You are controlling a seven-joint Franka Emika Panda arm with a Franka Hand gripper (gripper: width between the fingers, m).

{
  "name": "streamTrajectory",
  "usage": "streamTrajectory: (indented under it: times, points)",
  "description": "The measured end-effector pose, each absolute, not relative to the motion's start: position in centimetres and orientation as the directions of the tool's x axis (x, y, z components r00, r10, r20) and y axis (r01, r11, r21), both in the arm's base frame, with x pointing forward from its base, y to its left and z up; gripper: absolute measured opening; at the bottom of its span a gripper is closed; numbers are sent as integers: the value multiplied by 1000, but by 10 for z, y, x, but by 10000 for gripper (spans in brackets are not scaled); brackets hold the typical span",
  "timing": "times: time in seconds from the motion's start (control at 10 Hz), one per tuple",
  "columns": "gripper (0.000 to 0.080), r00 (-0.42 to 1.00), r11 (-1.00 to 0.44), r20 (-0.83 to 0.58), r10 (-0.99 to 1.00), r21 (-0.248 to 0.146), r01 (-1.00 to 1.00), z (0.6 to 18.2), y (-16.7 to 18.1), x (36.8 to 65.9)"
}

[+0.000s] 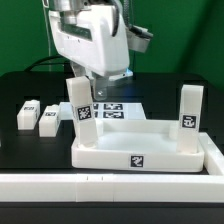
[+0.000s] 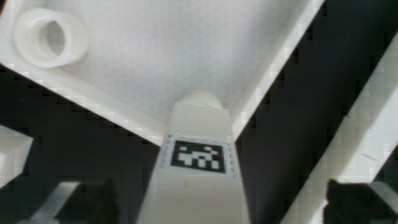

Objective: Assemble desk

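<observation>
Hand (image 2: 210, 202) open astride leg (image 2: 199, 150), holding nothing; if leg not seated in top (image 2: 178, 58), finger nudge cd tip it.

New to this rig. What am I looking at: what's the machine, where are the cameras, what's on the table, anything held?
One robot arm with a two-finger claw is building a desk. One picture comes from a camera off the arm, the other from its wrist. On the black table lies the desk top, a white tray with round corner sockets. A first leg stands upright under the claw, a second leg upright at the exterior view's right. Two loose legs lie flat at its left. The claw is open, fingers clear of the first leg, so nothing looks held.
</observation>
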State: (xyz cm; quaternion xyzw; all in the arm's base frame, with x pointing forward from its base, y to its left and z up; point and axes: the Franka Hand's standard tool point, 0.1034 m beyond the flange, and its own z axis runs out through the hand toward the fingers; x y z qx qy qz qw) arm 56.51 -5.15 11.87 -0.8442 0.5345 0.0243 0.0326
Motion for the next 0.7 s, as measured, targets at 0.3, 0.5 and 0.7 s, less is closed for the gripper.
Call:
streamTrajectory:
  times: [0.3,0.5,0.7]
  points:
    - [643,643,-642,-61,-763,-44,-766,119,-49,566]
    - [649,765,-763,-52,-642,-55,-644,119,-49,566]
    - [649,886,-883,-42,-462,-63,-464,117,-54,560]
